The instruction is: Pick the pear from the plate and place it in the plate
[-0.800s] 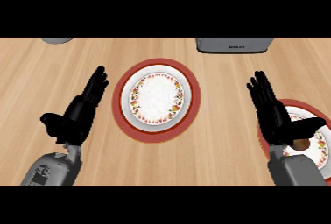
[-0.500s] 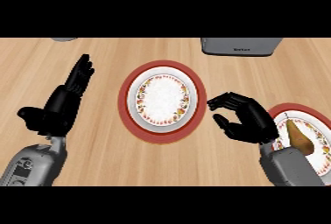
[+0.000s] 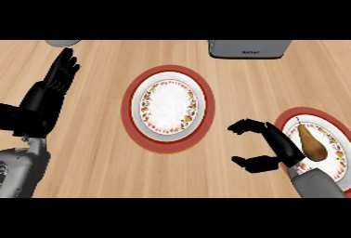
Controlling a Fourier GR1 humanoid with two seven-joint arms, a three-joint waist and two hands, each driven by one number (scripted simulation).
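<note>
The pear (image 3: 312,142), likely light, smooth and bruisable, lies on the plate (image 3: 329,120) at right frame edge; right hand (image 3: 274,144), curled and empty, should wrap its wide lower body; left hand (image 3: 48,95) rests open, upper left.

- One view only, the head view, looking steeply down on the wooden counter (image 3: 103,153) from above.
- It is facing away from the robot: both forearms are coming in from the lower edge, left hand (image 3: 48,100) at the left side, right hand (image 3: 270,146) at the right.
- It is sitting close: the centre plate (image 3: 168,108) is filling the middle, while the right plate (image 3: 329,139) is getting cut by the right edge.
- A grey appliance (image 3: 250,48) is being clipped at the top.
</note>
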